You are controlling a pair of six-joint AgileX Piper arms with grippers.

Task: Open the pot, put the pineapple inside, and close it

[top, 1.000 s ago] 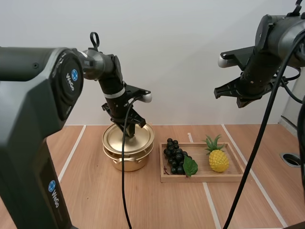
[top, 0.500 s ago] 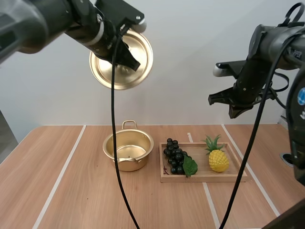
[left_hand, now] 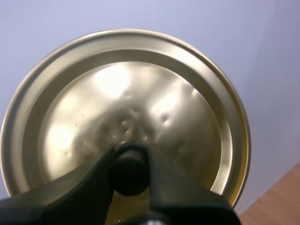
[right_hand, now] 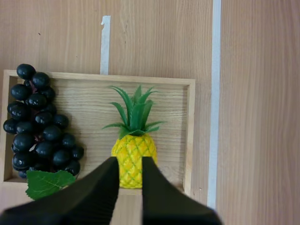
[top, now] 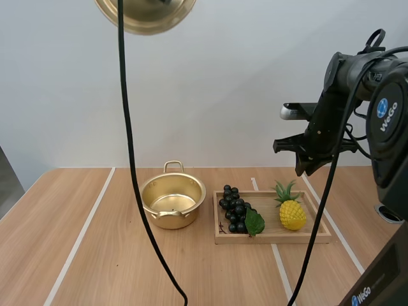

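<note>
The gold pot (top: 172,201) stands open on the table, left of the wooden tray (top: 274,237). Its gold lid (top: 145,14) hangs high above the table. In the left wrist view my left gripper (left_hand: 130,161) is shut on the dark knob of the lid (left_hand: 187,117). The yellow pineapple (top: 292,213) with green leaves lies at the tray's right end. My right gripper (top: 305,166) hovers well above it, and in the right wrist view the pineapple (right_hand: 133,154) shows through the narrow gap of my right gripper (right_hand: 130,164), which is open.
A bunch of dark grapes (top: 236,209) with a green leaf lies at the tray's left end, between the pot and the pineapple. White tape lines (top: 80,239) run along the wooden table.
The left arm has carried the lid from the pot up to the top edge of the high view, leaving the pot open. The right gripper has shifted left and down, over the pineapple.
</note>
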